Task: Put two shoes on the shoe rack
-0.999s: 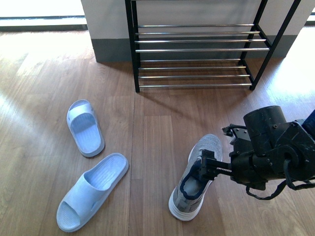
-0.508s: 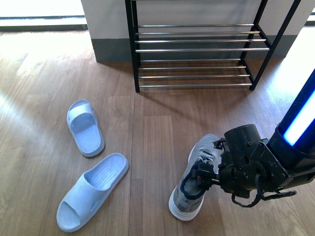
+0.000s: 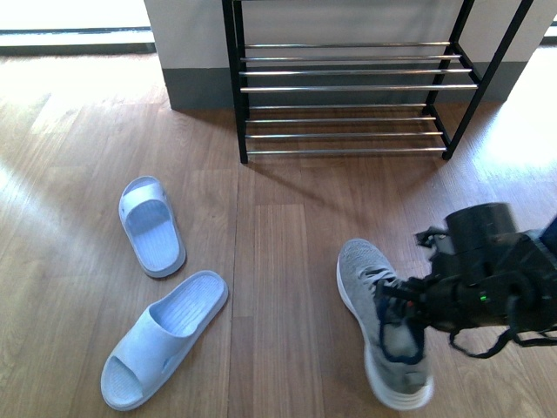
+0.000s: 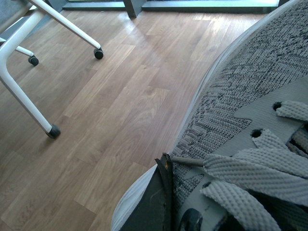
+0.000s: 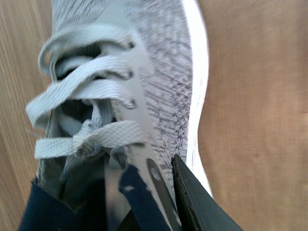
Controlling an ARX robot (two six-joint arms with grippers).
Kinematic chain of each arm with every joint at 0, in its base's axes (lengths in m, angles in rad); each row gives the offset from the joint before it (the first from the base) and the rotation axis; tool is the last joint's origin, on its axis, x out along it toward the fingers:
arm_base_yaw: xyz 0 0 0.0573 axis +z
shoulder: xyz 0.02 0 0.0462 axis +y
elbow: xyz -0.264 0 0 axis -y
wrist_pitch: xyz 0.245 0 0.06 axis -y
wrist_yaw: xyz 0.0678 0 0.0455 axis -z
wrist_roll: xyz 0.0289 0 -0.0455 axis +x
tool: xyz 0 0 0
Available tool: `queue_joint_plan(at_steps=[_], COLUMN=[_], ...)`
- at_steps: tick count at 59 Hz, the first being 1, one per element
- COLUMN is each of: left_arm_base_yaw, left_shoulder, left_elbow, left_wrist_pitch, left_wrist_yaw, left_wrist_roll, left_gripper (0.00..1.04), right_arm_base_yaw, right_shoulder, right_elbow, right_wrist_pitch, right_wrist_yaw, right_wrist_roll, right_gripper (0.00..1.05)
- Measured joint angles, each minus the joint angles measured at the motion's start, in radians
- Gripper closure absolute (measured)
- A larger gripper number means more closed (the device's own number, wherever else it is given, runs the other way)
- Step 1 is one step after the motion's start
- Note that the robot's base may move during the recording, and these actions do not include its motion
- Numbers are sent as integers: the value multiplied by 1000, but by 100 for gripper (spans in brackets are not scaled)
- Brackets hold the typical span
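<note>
In the front view a grey sneaker [image 3: 365, 283] with a white sole lies at the lower right, toe toward the shoe rack [image 3: 348, 87] and heel blurred. My right gripper [image 3: 403, 306] is shut on its collar beside the laces. The right wrist view shows that grey sneaker [image 5: 163, 72] close up, with the right gripper [image 5: 163, 171] clamped on its side wall; one dark finger [image 5: 195, 197] rests outside against the knit. The left wrist view shows a grey sneaker [image 4: 250, 82] filling the right side of the picture, with my left gripper [image 4: 173, 168] shut on its edge near the laces. The left arm is outside the front view.
Two pale blue slides [image 3: 150, 225] [image 3: 161, 338] lie on the wood floor at the left. The rack stands against the wall at the back, with chrome bars and a black frame. White chair legs on casters [image 4: 53, 131] stand near the left arm.
The right arm has swung the sneaker round: its heel moved from lower left to lower right, and its toe now points up and left. The slides have not moved.
</note>
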Motion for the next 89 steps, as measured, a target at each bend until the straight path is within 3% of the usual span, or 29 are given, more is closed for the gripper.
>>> queue_joint_plan(at_steps=[15, 28, 37, 50, 56, 89], left_arm_base_yaw=[0, 0, 0, 0, 0, 0], left_shoulder=[0, 0, 0, 0, 0, 0], left_elbow=[0, 0, 0, 0, 0, 0], left_wrist_pitch=[0, 0, 0, 0, 0, 0], left_wrist_yaw=[0, 0, 0, 0, 0, -1], left_wrist_roll=[0, 0, 0, 0, 0, 0], left_gripper=[103, 103, 103, 103, 103, 103], right_arm_base_yaw=[-127, -215, -255, -356, -377, -382], right_shoulder=[-462, -911, -1215, -1786, -1994, -2011], right_elbow=[-306, -526, -651, -774, -785, -783], right_wrist_pitch=[126, 82, -18, -330, -373, -377], right_wrist_yaw=[-41, -107, -188, -396, -421, -417], right_wrist_roll=[-216, -414, -529, -618, -628, -641], right_gripper=[103, 103, 103, 103, 103, 103])
